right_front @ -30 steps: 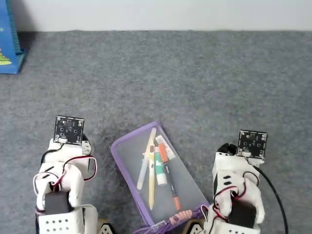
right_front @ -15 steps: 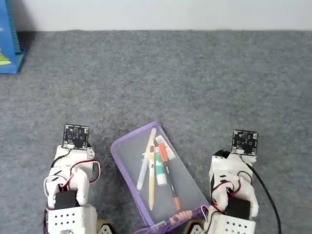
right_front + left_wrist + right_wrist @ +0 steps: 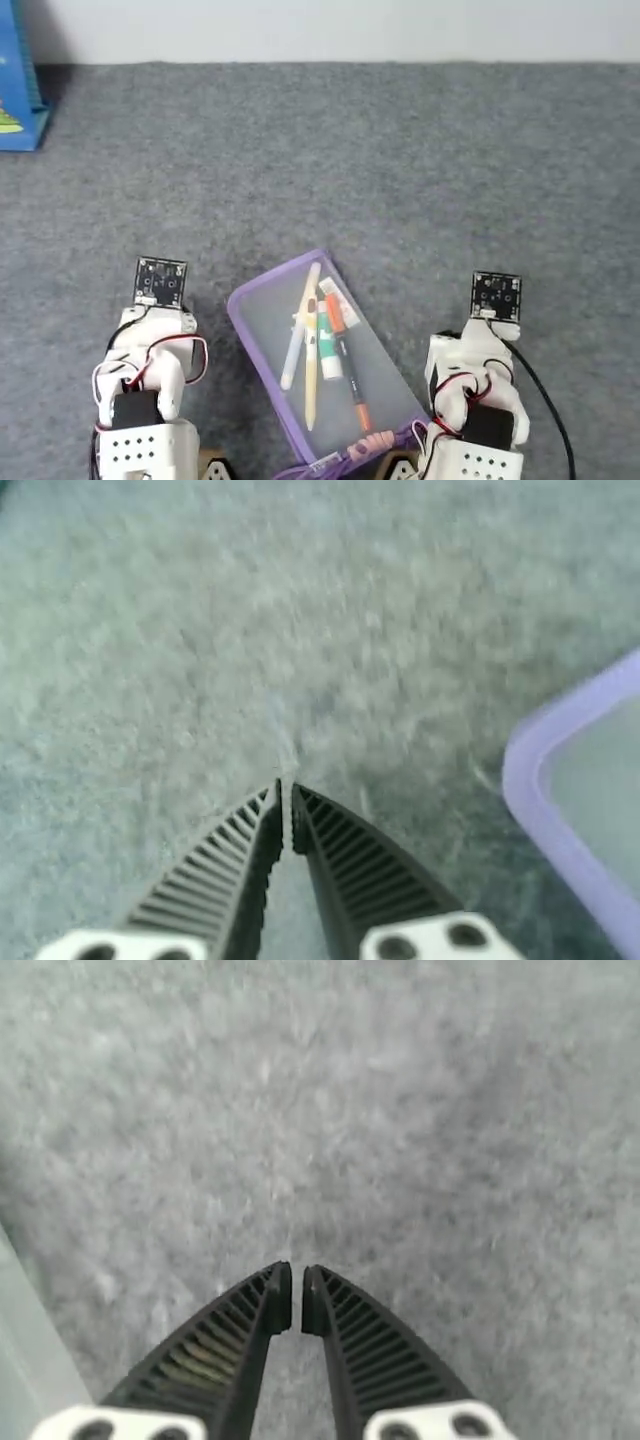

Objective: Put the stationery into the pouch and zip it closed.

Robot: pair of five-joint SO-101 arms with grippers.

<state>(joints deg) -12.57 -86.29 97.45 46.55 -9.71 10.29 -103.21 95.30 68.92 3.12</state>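
Grey carpet-like counter, clear purple-edged pouch lying between the arms with pens inside. Left gripper and right gripper pressed together, empty, either side of it. Probably the closing step, zip state hard to tell; next, resting both arms beside the pouch. No readable print.

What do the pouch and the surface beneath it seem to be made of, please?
The pouch: likely soft, translucent frosted plastic, since the pens show through it; its purple trim looks like fabric or vinyl. The surface: grey, matte and fuzzy, probably felt or short-pile carpet.
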